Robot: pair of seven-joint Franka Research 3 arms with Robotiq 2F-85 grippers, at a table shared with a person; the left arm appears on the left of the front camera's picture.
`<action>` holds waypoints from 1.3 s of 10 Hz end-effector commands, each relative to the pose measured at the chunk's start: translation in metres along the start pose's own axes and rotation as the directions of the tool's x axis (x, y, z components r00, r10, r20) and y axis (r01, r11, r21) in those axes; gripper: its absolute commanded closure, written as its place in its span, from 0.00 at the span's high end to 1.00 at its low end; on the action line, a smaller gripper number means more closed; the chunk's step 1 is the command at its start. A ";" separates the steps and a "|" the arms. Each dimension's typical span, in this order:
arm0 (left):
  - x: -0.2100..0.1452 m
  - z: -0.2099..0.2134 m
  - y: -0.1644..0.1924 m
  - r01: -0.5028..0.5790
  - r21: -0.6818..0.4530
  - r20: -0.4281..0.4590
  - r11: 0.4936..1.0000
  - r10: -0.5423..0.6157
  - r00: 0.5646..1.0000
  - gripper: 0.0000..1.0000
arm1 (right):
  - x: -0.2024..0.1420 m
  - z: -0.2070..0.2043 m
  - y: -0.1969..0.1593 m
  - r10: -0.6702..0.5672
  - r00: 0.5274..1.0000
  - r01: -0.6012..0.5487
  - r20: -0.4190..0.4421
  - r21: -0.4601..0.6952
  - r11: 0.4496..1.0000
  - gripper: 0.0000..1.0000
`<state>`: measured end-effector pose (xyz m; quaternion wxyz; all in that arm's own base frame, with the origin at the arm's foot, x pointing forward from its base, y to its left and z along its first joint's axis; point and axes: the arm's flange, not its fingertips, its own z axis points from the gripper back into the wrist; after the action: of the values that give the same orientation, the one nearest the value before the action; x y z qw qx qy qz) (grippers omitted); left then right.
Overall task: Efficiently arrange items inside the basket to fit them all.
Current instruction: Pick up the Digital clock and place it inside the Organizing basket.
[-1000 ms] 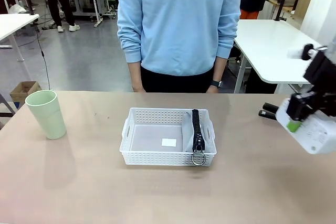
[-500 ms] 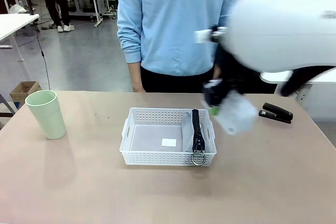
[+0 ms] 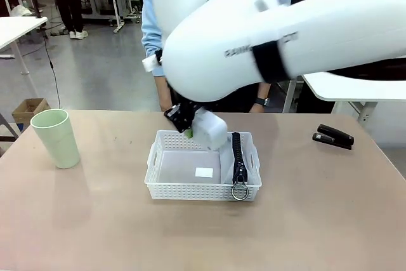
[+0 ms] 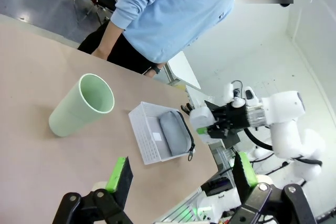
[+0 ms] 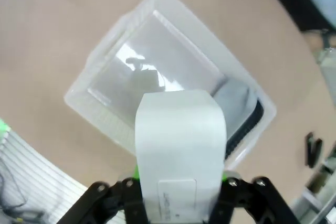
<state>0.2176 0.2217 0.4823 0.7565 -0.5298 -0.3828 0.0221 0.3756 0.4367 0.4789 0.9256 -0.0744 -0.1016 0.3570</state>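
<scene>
My right gripper (image 3: 189, 126) is shut on the white rounded oblong box (image 3: 210, 129) and holds it just above the back rim of the white perforated basket (image 3: 190, 190). Seen from the right wrist, the box (image 5: 180, 140) hangs over the basket (image 5: 105, 85). The grey zip pouch (image 3: 238, 157) stands on edge along the basket's right side, its ring at the front wall. A pale green cup (image 3: 56, 136) stands upright at the table's left. The small black object (image 3: 333, 136) lies at the right. My left gripper (image 4: 181, 174) is open, high above the table.
A person in a light blue sweatshirt (image 3: 158, 23) stands at the far edge, hands down. A small white label (image 3: 204, 172) lies on the basket floor. The left part of the basket is bare. Open tabletop lies between cup and basket.
My right arm has swung from the table's right edge leftward with the white box, and now holds it over the basket's back rim. The black object is uncovered again.
</scene>
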 end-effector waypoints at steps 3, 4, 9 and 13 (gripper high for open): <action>0.000 0.000 -0.002 0.021 -0.016 0.012 1.000 -0.021 1.000 1.00 | 0.029 -0.030 -0.002 0.122 0.991 -0.125 0.053 0.065 0.990 0.51; 0.000 0.000 -0.002 0.021 -0.016 0.012 1.000 -0.021 1.000 1.00 | 0.031 -0.043 -0.006 0.140 0.989 -0.143 0.043 0.087 0.986 0.51; 0.000 0.000 -0.002 0.021 -0.016 0.012 1.000 -0.021 1.000 1.00 | 0.024 -0.101 -0.023 0.261 0.964 -0.256 -0.054 0.091 0.962 0.51; 0.000 0.000 -0.002 0.021 -0.016 0.012 1.000 -0.021 1.000 1.00 | 0.016 -0.124 -0.014 0.218 0.973 -0.209 -0.069 0.123 0.970 0.51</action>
<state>0.2175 0.2217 0.4824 0.7564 -0.5294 -0.3835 0.0214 0.4324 0.4309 0.3669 0.8826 -0.0643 -0.0285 0.4648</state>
